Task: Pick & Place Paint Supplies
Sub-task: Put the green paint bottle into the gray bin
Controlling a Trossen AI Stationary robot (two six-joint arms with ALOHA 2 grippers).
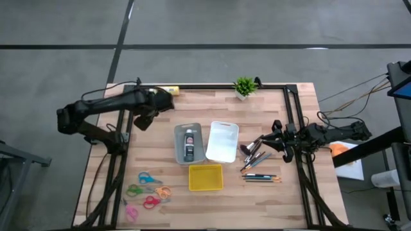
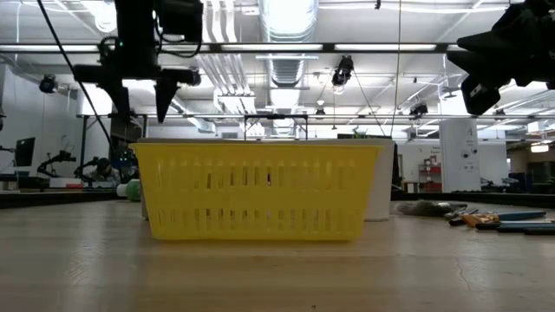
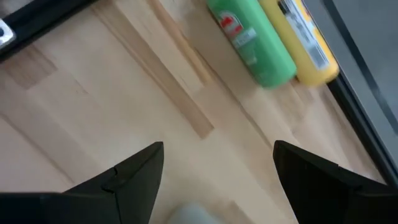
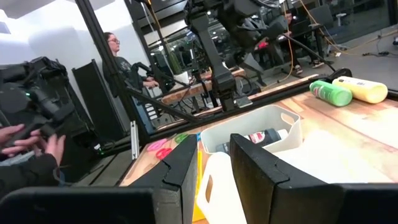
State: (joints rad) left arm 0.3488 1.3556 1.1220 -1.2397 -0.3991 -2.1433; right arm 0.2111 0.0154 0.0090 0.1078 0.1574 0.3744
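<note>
The left claw [image 1: 160,101] hangs spread wide and empty above the far-left corner of the surface [image 1: 270,199], near the green bottle [image 3: 254,38] and yellow bottle [image 3: 305,37] lying touching side by side. The dark bottle [image 1: 189,144] lies in the grey bin [image 1: 180,131]. The right claw [image 1: 275,136] hovers by the brushes [image 1: 255,155] and pencils [image 1: 262,178], partly parted, apparently grasping nothing.

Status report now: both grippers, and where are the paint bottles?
Left gripper open above green bottle and yellow bottle. Right gripper empty. Dark bottle in grey bin.
</note>
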